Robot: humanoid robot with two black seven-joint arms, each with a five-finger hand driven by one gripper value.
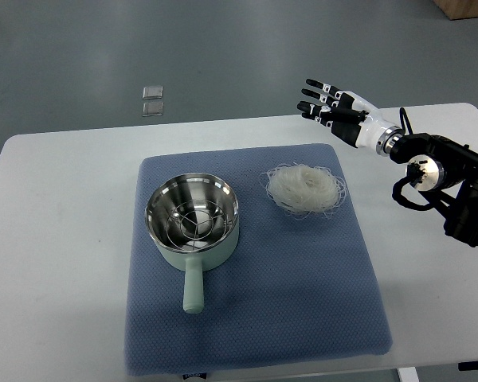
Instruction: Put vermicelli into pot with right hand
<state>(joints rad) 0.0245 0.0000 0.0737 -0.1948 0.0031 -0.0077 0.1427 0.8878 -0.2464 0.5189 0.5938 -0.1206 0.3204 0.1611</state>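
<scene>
A nest of white vermicelli (pixel 304 189) lies on the blue mat (pixel 303 286), right of the pot. The pale green pot (pixel 193 219) has a steel inside with a wire rack in it, and its handle points toward the near edge. My right hand (pixel 327 102) comes in from the right edge. It is raised over the far edge of the table, up and right of the vermicelli. Its fingers are spread and hold nothing. The left arm does not show.
The mat lies on a white table (pixel 56 239). Two small clear packets (pixel 152 101) lie on the grey floor beyond the table's far edge. A brown box corner (pixel 466 8) shows at the top right.
</scene>
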